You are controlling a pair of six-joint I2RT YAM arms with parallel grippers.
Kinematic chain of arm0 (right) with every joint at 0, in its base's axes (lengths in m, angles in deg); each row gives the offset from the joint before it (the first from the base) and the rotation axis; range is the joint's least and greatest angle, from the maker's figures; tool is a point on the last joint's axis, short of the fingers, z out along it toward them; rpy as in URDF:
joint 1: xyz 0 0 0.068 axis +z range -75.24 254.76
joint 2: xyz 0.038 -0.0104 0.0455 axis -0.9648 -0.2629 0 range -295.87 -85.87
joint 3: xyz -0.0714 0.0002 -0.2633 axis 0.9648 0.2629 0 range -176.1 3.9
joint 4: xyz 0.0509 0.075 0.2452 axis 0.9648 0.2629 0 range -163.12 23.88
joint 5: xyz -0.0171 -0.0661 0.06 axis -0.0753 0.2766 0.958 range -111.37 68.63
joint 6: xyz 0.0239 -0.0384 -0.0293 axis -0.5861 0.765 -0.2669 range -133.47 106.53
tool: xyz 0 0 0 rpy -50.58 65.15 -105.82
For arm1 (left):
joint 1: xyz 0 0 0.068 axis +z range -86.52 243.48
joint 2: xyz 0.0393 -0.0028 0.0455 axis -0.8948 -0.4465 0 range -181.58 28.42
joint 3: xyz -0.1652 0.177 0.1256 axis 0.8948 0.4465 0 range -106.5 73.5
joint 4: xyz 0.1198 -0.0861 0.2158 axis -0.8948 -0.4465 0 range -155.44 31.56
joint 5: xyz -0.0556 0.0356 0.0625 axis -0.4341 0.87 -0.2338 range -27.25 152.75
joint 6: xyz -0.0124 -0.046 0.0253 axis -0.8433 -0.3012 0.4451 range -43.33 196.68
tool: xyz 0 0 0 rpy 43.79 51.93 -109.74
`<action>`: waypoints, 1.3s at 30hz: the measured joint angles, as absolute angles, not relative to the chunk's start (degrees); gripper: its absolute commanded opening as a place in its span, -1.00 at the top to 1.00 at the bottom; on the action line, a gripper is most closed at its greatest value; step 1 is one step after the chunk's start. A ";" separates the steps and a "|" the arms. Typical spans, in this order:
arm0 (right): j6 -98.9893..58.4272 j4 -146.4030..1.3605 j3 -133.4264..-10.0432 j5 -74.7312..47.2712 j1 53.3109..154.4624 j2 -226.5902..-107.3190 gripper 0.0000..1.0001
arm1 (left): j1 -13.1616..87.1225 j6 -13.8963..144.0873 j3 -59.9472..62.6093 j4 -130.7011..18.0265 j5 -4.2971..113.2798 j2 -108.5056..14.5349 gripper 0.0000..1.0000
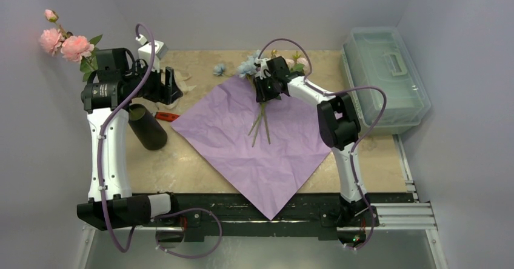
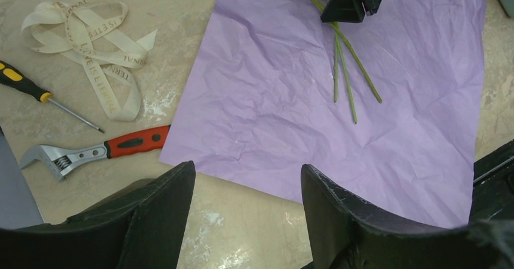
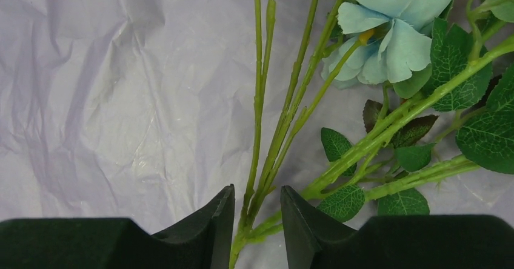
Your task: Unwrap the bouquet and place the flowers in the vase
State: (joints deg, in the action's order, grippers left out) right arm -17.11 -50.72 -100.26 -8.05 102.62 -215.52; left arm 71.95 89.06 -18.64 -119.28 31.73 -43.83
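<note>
Between the fingers of the right gripper the thin green stems of the flowers are running; the jaws are standing narrowly apart, hugging the bunch on both sides, and whether they are actually pinching it I cannot tell. Just beyond the fingertips a pale-blue rose and green leaves are spreading to the right. All of this is lying on the lilac paper, which is spread flat and crinkled across the middle of the table.

Off to the left, the left gripper is hovering with its jaws wide apart and gripping nothing. Beneath it a cream ribbon is lying in loose loops, its print partly reading "LOVE" and "IS ETERNAL". A yellow-and-black screwdriver and a red-handled wrench are resting beside it.

Near the left arm the dark vase is sitting on the table, well apart from the stems. Pink roses are showing at the far left, their stems hidden behind the arm. A clear lidded box is sitting at the right edge.
</note>
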 measured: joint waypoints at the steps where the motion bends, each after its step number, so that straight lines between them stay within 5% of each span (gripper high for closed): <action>1: -17.13 -50.86 -100.26 -7.92 102.62 -215.71 0.30 | 71.95 89.01 -18.55 -119.19 31.75 -43.98 -0.27; 12: -18.22 -50.90 -100.26 -3.44 102.62 -217.46 0.98 | 71.93 84.84 -18.46 -115.94 30.70 -45.93 -0.24; 26: -31.33 -59.55 -94.86 5.02 101.59 -204.39 1.00 | 71.91 72.60 -14.29 -103.61 23.18 -45.14 -0.23; 39: -54.81 -85.15 -84.72 15.77 100.65 -191.10 1.00 | 71.25 42.61 -2.27 -65.56 11.44 -43.46 -0.25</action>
